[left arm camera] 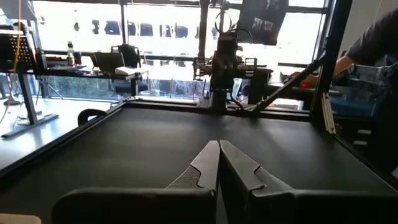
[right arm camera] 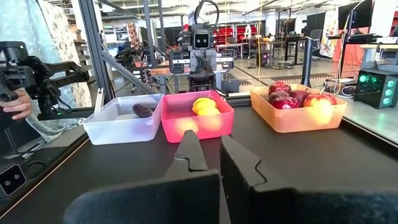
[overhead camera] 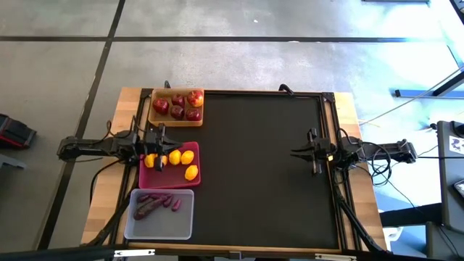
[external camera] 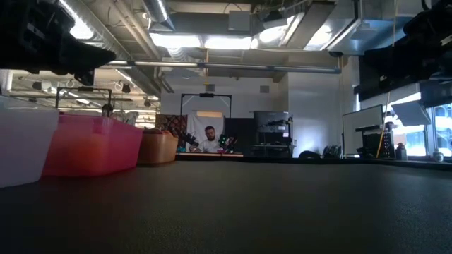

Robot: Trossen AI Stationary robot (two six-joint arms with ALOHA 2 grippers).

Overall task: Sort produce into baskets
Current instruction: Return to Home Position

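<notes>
- Dark-red apples [overhead camera: 177, 106] are sitting heaped in the tan tray [overhead camera: 154, 118], which is occupying the left corner of the black mat [overhead camera: 254, 167] at its far edge in the high view.
- Yellow lemons [overhead camera: 187, 157] are lying in the magenta-pink tray [overhead camera: 170, 177]. This tray is standing between the tan tray and the translucent one, along the mat's left side. One or two lemons are showing only in part behind the left arm.
- Slim dark-purple roots [overhead camera: 154, 203] are lying bunched in the translucent greyish-white tray [overhead camera: 170, 225], toward the side nearest the pink tray. The two trays are standing just beside each other.
- No piece of produce is lying loose on the mat.
- Left gripper [left arm camera: 219, 145] is hanging above the pink tray's left part and holding nothing. Its wrist view is showing the two fingers pressed together at their tips, pointing across the mat toward the other arm.
- Right gripper [right arm camera: 208, 140] is hovering over the mat's right side, well apart from all three trays. Its fingers are standing slightly parted with nothing between them, facing the row of trays.
- Wooden table [overhead camera: 348, 109] is showing as a pale border round the mat.
- Beyond the table, a person [external camera: 210, 137] is sitting far back in the room in the low view. A hand [right arm camera: 13, 104] is holding a dark device at the side of the right wrist view.
</notes>
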